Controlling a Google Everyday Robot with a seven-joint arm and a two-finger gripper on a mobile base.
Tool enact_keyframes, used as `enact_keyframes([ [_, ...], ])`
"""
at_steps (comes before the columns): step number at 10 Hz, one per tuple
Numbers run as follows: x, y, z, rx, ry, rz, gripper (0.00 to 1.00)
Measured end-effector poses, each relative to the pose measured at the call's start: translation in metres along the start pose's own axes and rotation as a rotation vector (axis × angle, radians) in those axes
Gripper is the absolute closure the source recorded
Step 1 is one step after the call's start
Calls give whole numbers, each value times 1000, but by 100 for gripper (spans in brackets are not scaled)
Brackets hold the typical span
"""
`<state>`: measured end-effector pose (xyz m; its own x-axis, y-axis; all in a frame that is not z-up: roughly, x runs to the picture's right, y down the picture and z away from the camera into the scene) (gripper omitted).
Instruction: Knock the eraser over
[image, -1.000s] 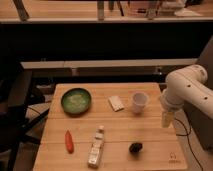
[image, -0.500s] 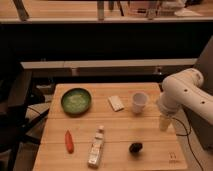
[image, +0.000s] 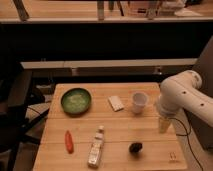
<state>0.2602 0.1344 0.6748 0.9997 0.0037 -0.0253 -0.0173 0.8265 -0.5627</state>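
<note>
The eraser (image: 135, 147) is a stubby dark lump on the wooden table (image: 110, 125), near the front edge, right of centre. My gripper (image: 164, 125) hangs from the white arm (image: 182, 97) over the right side of the table, to the right of and a little behind the eraser, apart from it. It is below and right of the white cup (image: 139, 101).
A green bowl (image: 76, 100) sits back left. A flat whitish piece (image: 116, 103) lies left of the cup. A red-orange carrot-like item (image: 69, 141) and a bottle lying on its side (image: 96, 146) are at the front left. A dark cable hangs off the right edge.
The arm has shifted slightly left and down toward the table's right side. The objects on the table have not moved.
</note>
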Motion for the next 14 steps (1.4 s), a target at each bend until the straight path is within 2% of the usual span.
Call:
enact_keyframes([
  [12, -18, 20, 2, -20, 0, -22, 23],
  [14, -19, 22, 2, -21, 1, -24, 20],
])
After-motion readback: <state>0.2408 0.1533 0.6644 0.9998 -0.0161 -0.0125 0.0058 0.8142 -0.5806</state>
